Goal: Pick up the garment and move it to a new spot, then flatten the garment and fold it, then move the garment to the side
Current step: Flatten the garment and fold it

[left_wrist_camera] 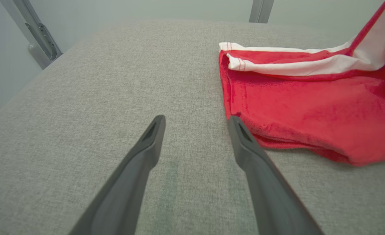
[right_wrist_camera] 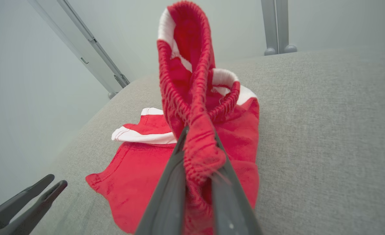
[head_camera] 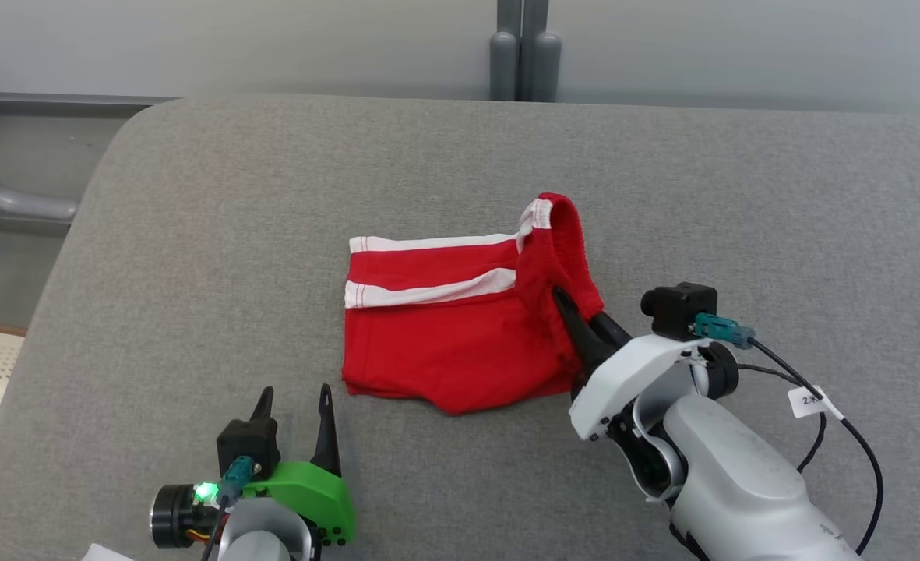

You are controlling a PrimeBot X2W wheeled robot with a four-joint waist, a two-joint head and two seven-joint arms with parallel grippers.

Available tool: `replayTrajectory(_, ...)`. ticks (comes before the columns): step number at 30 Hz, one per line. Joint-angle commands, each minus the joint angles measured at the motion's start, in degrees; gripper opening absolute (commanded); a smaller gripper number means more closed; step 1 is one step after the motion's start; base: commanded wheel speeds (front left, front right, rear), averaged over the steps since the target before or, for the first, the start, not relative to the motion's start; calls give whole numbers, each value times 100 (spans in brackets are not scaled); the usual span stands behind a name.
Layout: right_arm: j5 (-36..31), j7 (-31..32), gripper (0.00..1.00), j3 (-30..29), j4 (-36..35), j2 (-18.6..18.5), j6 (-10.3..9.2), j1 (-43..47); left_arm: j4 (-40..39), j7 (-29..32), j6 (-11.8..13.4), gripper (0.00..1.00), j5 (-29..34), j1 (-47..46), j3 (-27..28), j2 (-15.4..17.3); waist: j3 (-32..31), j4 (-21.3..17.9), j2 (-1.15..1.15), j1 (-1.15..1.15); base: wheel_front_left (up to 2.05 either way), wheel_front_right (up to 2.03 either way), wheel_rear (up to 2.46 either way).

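A grey cloth-covered surface with a rounded corner spans the head view, with a pale wall behind it. Near its middle lies the garment, red shorts with white stripes. Most of it rests flat and doubled over itself, with the striped hem edges toward the robot's left. The elastic waistband at its right end stands up off the cloth in a loop.

The right arm, white and grey, reaches in from the lower right. The right hand is closed tight on the waistband, and the right wrist view shows a bunch of ribbed red fabric pinched between its two dark fingers. The left hand sits at the lower left, fingers spread wide with nothing between them. One tip is just beside the garment's near left corner.

A white tag hangs on the right arm's black cable. A green light glows on the left wrist.
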Motion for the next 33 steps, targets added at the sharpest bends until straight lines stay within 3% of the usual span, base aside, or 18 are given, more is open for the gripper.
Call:
replayTrajectory(1, 96, 36, 0, 126, -53, -22, -2, -89, 17, 3, 17, 100, -95, 125, -55, 23, -89, 268, 0, 0, 0, 0, 0)
replayTrajectory(9, 288, 65, 0, 633, 238, 23, -1, -554, 62, 3, 56, 100, -215, 150, -402, 24, -98, 1115, 0, 0, 0, 0, 0)
replayTrajectory(10, 295, 23, 17, 667, 332, 32, -2, -608, 68, 3, 69, 100, -212, 120, -425, 24, -85, 1212, 0, 0, 0, 0, 0)
replayTrajectory(11, 295, -1, 62, 722, 393, 34, -1, -650, 64, 3, 77, 100, -195, 87, -439, 23, -74, 1288, 0, 0, 0, 0, 0)
replayTrajectory(12, 317, -37, 100, 773, 465, 39, -2, -697, 55, 2, 92, 100, -168, 54, -439, 21, -66, 1358, 0, 0, 0, 0, 0)
replayTrajectory(17, 535, -197, 100, 1013, 594, 43, -2, -820, 3, 3, 114, 100, -125, -8, -391, 21, -58, 1445, 0, 0, 0, 0, 0)
replayTrajectory(21, 297, -295, 100, 844, 820, 24, -4, -870, -106, 2, 127, 100, -97, -16, -370, 19, -70, 1238, 0, 0, 0, 0, 0)
replayTrajectory(33, -1950, -304, 100, -2004, 9, -5, -1, 172, -509, 3, 249, 100, 114, -102, -190, 22, -49, 288, 0, 0, 0, 0, 0)
